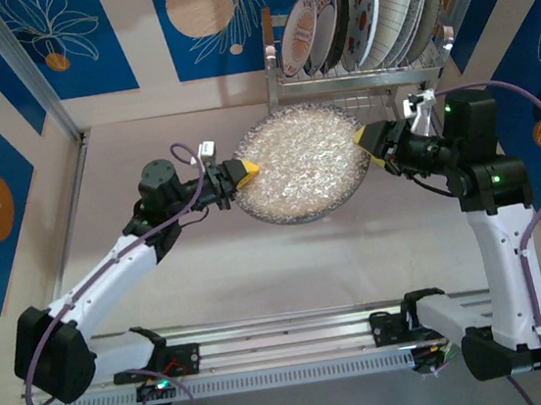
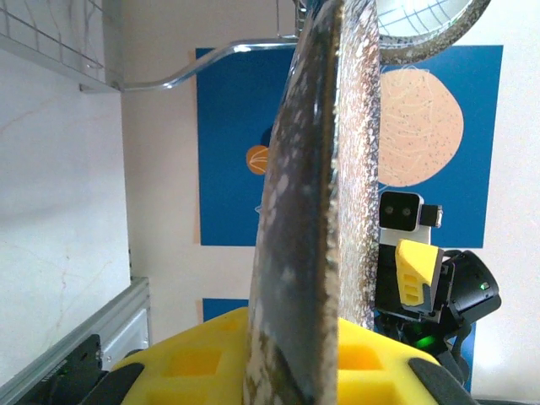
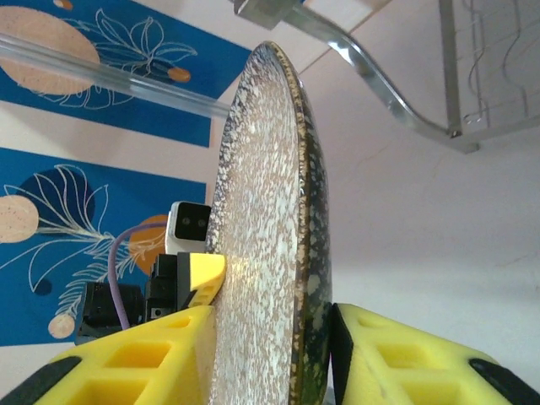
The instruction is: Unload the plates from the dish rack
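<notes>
A large speckled grey plate is held tilted in front of the dish rack, between both grippers. My left gripper is shut on its left rim and my right gripper is opening at its right rim. In the left wrist view the plate stands edge-on between my yellow fingers, with the right gripper beyond it. The right wrist view has the plate between yellow pads. Several plates stand upright in the rack's upper tier: a red sunburst one, a strawberry one and a grid one.
The rack stands at the back right against the blue and cream wall. A metal post runs along the back left. The rail with the arm bases crosses the near edge. Bare table lies below the held plate.
</notes>
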Tool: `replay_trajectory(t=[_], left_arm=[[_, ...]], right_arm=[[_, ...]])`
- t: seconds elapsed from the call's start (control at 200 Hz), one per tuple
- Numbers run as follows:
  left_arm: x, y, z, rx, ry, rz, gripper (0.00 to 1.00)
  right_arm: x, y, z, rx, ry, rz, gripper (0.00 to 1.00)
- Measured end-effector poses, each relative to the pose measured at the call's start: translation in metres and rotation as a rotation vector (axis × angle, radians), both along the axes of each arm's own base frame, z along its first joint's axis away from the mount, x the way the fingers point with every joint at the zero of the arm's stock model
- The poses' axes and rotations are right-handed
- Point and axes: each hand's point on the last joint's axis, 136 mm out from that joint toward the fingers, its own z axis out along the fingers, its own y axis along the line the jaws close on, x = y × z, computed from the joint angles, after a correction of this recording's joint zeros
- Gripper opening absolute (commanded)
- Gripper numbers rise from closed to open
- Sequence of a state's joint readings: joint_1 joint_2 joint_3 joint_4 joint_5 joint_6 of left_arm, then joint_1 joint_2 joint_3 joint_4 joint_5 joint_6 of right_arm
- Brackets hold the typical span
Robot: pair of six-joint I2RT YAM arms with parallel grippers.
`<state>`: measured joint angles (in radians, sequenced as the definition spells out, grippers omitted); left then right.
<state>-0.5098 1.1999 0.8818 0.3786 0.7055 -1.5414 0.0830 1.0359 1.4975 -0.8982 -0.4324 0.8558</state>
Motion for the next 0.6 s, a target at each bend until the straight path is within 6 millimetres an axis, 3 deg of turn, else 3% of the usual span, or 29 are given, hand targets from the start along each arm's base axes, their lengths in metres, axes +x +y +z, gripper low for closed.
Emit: replay_trajectory(t=[0.32, 0.6], left_arm=[[0.003, 0.045, -0.011, 0.045, 0.027, 0.118, 0.00], [0.002, 0.082, -0.014, 0.041, 0.020, 0.256, 0.00]], right_arm=[[0.012, 0.048, -0.025, -0.017, 0.105, 0.118, 0.45], [0.026, 0.087, -0.026, -0.041, 0.101, 0.159, 0.46]])
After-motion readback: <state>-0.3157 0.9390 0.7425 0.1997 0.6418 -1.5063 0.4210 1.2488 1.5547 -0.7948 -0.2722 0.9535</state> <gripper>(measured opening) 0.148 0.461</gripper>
